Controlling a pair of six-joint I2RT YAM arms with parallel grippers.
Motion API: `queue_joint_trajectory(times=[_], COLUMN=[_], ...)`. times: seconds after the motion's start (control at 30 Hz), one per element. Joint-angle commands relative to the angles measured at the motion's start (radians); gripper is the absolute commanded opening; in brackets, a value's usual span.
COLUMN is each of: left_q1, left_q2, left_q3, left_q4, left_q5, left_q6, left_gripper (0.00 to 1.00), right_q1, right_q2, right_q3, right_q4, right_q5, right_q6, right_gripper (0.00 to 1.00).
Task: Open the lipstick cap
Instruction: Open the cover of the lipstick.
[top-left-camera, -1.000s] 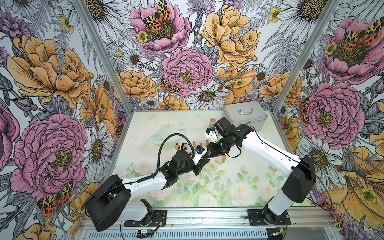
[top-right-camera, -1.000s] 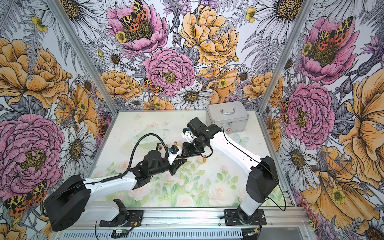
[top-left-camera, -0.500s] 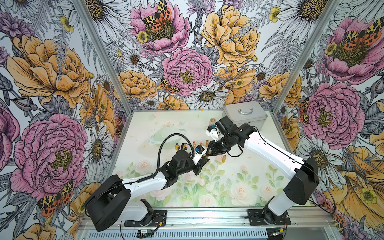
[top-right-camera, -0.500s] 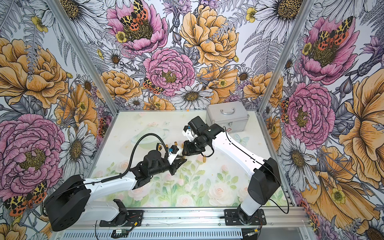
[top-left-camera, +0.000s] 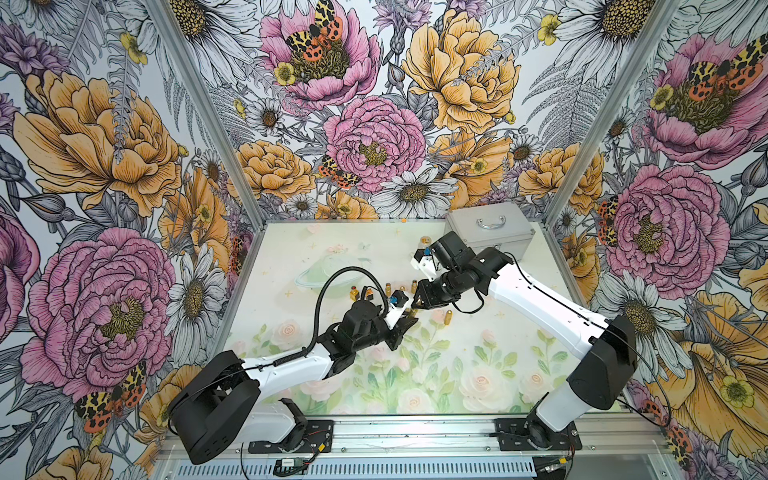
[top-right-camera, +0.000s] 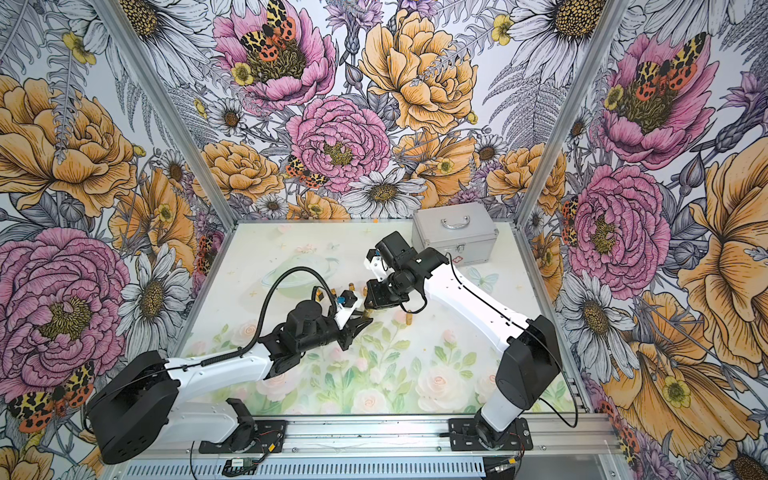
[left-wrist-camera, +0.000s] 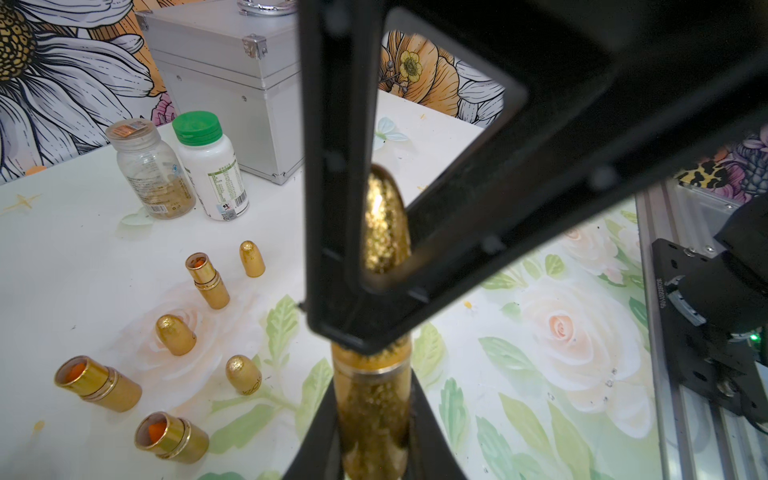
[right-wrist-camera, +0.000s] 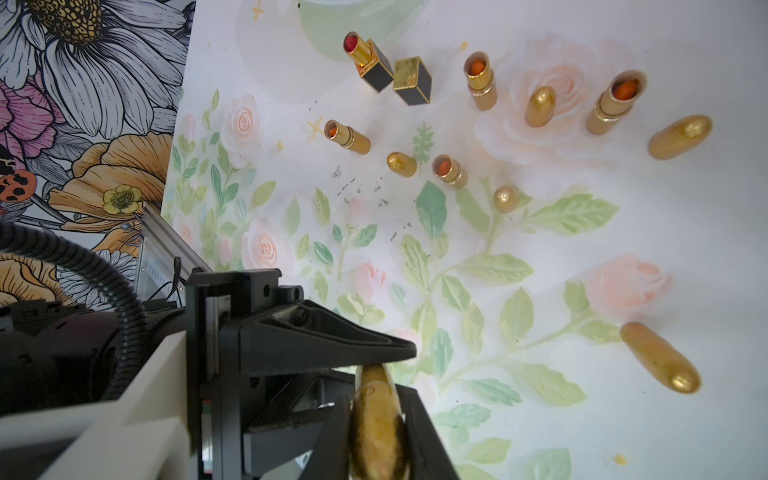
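I see a silver metal case (top-left-camera: 488, 232) at the far right of the table, lid down and handle on top. Just left of it two bottles stand side by side: a clear bottle (left-wrist-camera: 151, 174) with brownish contents low inside, and a white bottle (left-wrist-camera: 214, 166) with a green cap. Toward the middle, a black square tube (right-wrist-camera: 370, 62) shows a red stick. Its square cap (right-wrist-camera: 411, 81) stands just beside it. The table mat (top-left-camera: 415, 374) is printed with pale roses and green leaves.
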Motion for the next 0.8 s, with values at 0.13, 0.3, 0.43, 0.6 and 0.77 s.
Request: queue_joint_trajectory(times=[0.13, 0.3, 0.43, 0.6, 0.77], left_q1=[-0.01, -0.021, -0.021, -0.021, -0.021], left_q2=[-0.033, -0.029, -0.03, -0.035, -0.041], left_q3=[-0.024, -0.036, -0.047, -0.05, -0.056], left_q4=[-0.01, -0.035, -0.035, -0.035, -0.036], left_q5=[-0.099, -0.147, -0.163, -0.161, -0.156], left_q6=[-0.035, -0.041, -0.048, -0.05, -0.052], left_gripper=[0.0, 0.0, 0.0, 0.0, 0.0], right_q1=[-0.012, -0.023, -0.033, -0.062, -0.073], right_q2=[-0.054, -0.082, -0.106, -0.126, -0.133], right_q3=[0.017, 0.043, 0.06, 0.055, 0.053], right_q4=[0.012, 0.012, 0.012, 0.014, 0.027], right_q5=[0.073, 0.07, 0.063, 0.07, 0.049], right_q6=[0.011, 0.031, 0.045, 0.061, 0.072], right_gripper=[0.21, 0.2, 0.2, 0.2, 0.2])
